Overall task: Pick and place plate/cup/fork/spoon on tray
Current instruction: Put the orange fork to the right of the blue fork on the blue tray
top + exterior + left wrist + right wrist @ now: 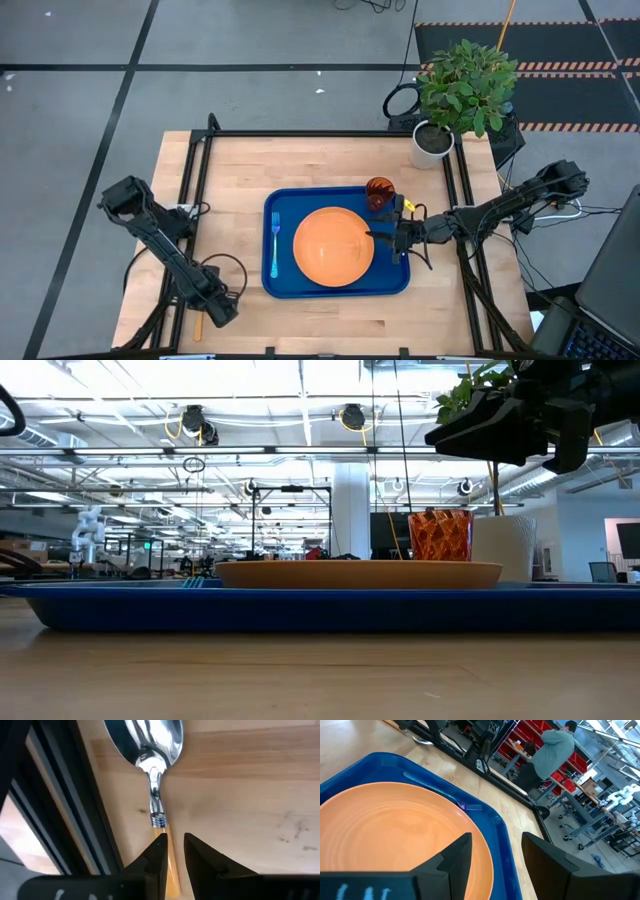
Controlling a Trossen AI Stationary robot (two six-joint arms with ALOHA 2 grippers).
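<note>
The blue tray lies at the table's middle. On it are the orange plate, the light-blue fork left of the plate, and the orange-red cup upright in the far right corner. My right gripper is open and empty, above the plate's right edge and well clear of it in the low view. The spoon lies flat on the table near the front left. My left gripper points down over its orange handle, fingers a narrow gap apart on either side. My left gripper stands astride the spoon's orange handle just behind the silver neck, coming from above with its fingers across the handle. One finger overlaps the handle's edge, and bare wood shows beside the other. Whether it touches, I cannot tell.
A potted plant in a white pot stands at the table's far right corner. Black frame rails run along the table's left and right sides, and one is close beside the spoon. A person stands in the room beyond.
</note>
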